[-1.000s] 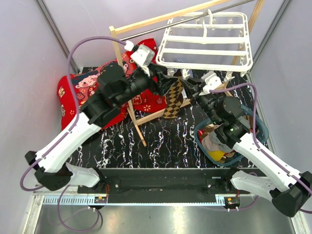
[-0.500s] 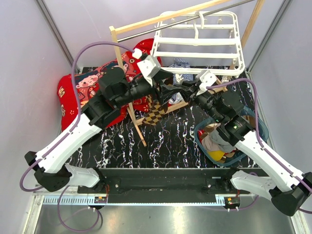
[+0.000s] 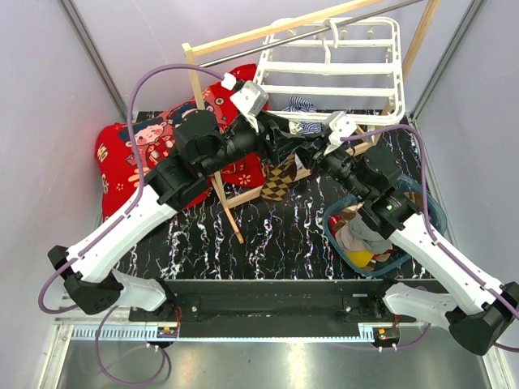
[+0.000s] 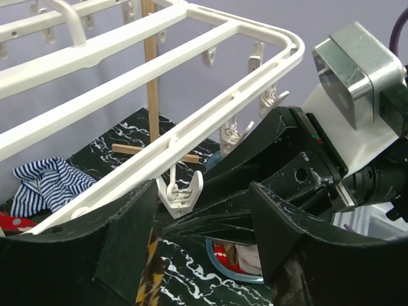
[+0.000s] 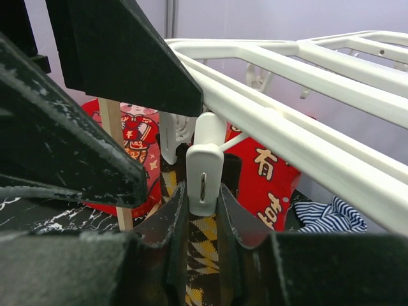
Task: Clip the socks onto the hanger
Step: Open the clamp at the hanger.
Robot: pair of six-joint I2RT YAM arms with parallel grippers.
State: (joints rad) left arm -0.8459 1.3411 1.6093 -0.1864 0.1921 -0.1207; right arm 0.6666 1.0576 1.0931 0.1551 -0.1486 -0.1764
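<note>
Top external: black marbled table (image 3: 276,235) (white veins), lilac walls (image 3: 49,97) behind hanger (image 3: 324,66).

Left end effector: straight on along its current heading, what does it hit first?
The white clip peg hanging from the hanger rail; it sits dead ahead of the left end effector gap. The right end effector, gripping a white clip peg, is just behind, though depth is hard to judge.
</note>
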